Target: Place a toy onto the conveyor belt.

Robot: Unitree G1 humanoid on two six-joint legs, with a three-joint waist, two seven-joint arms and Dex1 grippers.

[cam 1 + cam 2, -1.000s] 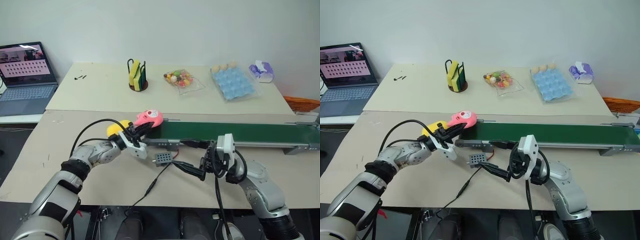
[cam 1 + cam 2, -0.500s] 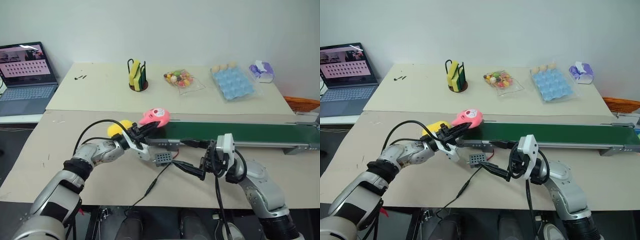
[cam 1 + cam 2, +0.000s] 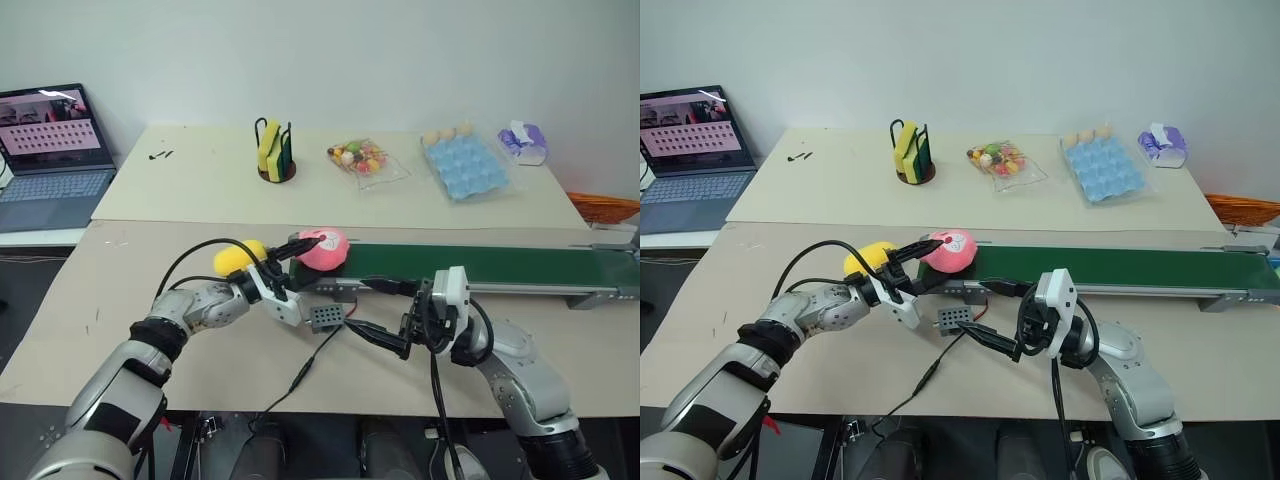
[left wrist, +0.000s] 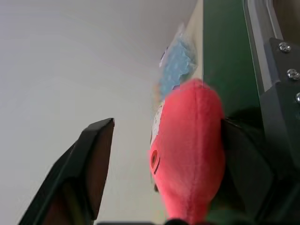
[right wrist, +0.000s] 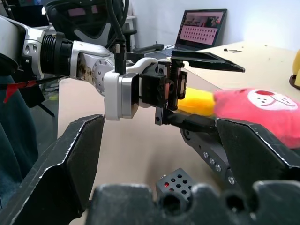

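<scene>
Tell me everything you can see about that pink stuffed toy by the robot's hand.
The pink toy is a soft, rounded plush animal head with a pale face patch and small dark features. It lies on the near end of the dark green conveyor belt, beside a yellow plush toy. The left gripper is open around it, one finger clearly apart from it. Whether the other touches it is unclear.

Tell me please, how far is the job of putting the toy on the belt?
Nearly done: the toy lies on the near end of the conveyor belt. The left gripper is open around it, no longer pinching. Left: pull that gripper away.
</scene>
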